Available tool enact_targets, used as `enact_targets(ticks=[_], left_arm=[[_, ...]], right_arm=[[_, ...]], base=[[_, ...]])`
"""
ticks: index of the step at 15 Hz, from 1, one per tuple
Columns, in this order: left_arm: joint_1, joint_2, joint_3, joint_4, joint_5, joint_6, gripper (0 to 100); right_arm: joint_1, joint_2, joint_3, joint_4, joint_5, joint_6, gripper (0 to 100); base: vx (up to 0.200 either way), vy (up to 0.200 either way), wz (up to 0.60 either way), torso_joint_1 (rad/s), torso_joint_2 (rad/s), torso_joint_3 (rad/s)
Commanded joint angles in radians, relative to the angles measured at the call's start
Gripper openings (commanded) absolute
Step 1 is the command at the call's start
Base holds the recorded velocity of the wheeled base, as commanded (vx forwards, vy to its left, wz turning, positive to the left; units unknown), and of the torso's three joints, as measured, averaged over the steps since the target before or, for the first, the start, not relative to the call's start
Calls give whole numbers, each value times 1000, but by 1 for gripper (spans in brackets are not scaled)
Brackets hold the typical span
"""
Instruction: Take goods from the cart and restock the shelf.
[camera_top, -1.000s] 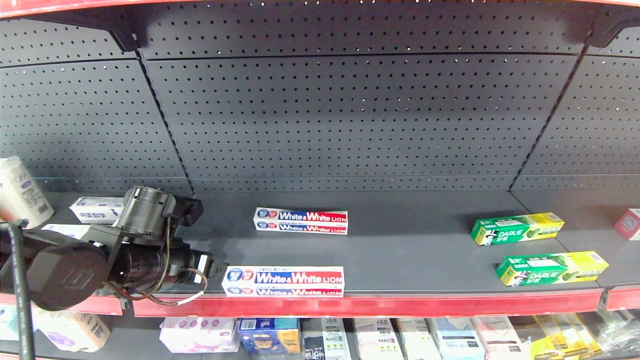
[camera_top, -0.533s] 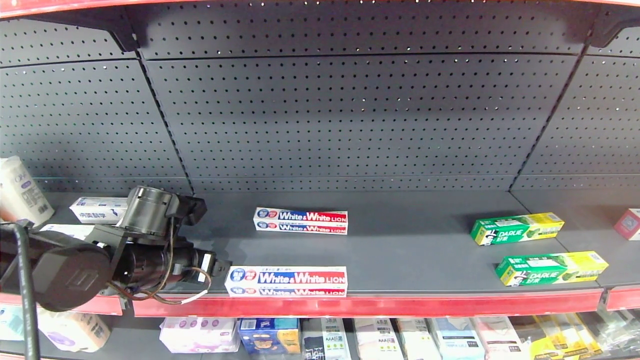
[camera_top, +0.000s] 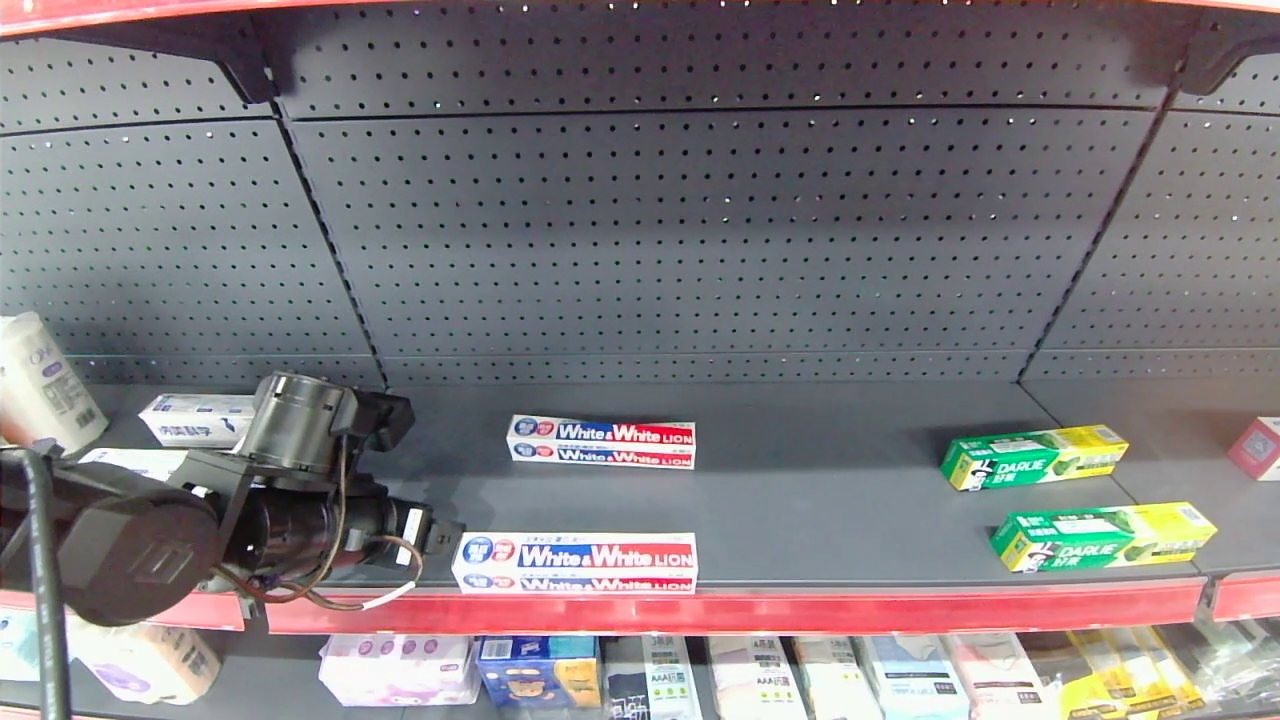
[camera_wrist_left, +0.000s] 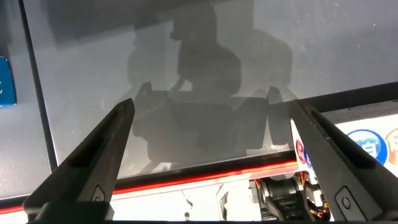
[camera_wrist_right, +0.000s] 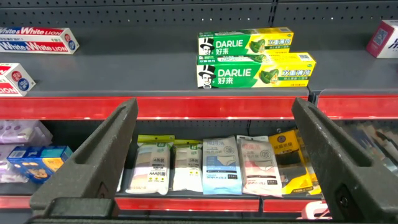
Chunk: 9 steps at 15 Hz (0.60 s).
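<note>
Wide-spread left gripper at the front edge of the shelf.
Head: front white box just beside it, rear white box behind, green boxes well right. Left wrist: fingers far apart above the shelf. Right wrist: right gripper wide too, facing the green boxes.

The shelf is matt grey painted metal, its back panel perforated; the near white toothpaste box is glossy printed cardboard; the red edge strip looks smooth, slightly shiny.

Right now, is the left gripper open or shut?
Open. Left gripper fingers stand wide apart, with the shelf showing between them.
</note>
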<state>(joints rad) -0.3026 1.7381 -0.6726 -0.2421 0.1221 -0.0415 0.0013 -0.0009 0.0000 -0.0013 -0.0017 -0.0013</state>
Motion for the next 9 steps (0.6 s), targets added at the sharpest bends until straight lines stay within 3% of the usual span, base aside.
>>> enact_targets(ticks=[1, 4, 6, 9], left_arm=[[13, -25, 7, 3, 1, 2, 100], [40, -68, 18, 7, -1, 8, 100], [79, -230, 99, 9, -4, 17, 100], [134, -466, 176, 40, -7, 60, 100]], right_arm=[[0, 1, 0, 0, 0, 0, 100], [0, 1, 0, 0, 0, 0, 100], [0, 1, 0, 0, 0, 0, 100], [0, 1, 0, 0, 0, 0, 100]], base=[[0, 0, 0, 0, 0, 0], [0, 0, 0, 0, 0, 0], [0, 0, 0, 0, 0, 0], [0, 0, 0, 0, 0, 0]])
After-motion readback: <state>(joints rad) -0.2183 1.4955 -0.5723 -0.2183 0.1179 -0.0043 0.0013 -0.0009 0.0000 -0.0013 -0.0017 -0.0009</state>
